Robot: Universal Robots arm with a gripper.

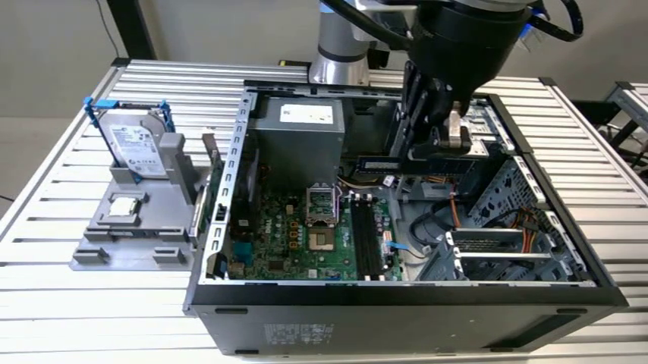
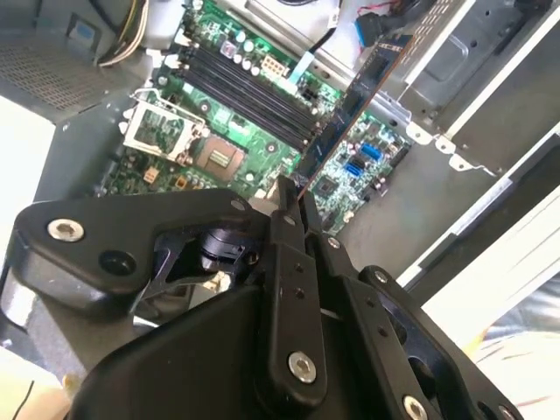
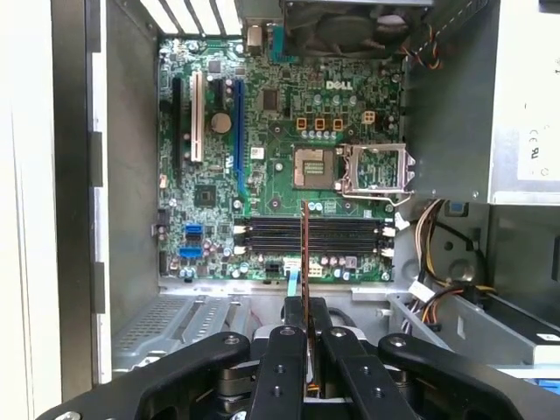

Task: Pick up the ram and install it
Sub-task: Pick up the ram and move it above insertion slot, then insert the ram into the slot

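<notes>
In the exterior view you see the gripper [image 1: 451, 150] clamped on the ram [image 1: 383, 162] above the open computer case [image 1: 405, 296], in the second wrist view fingers [image 2: 284, 229] pinching it over the motherboard [image 2: 219, 122], in the first wrist view the ram edge-on over the memory slots [image 3: 350, 236].

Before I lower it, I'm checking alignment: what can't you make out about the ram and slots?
Faces of the ram: edge-on in the first wrist view.
Its gripped end: covered by the hand in both wrist views.
Slot latches: too small to tell open or shut, first wrist view.
</notes>
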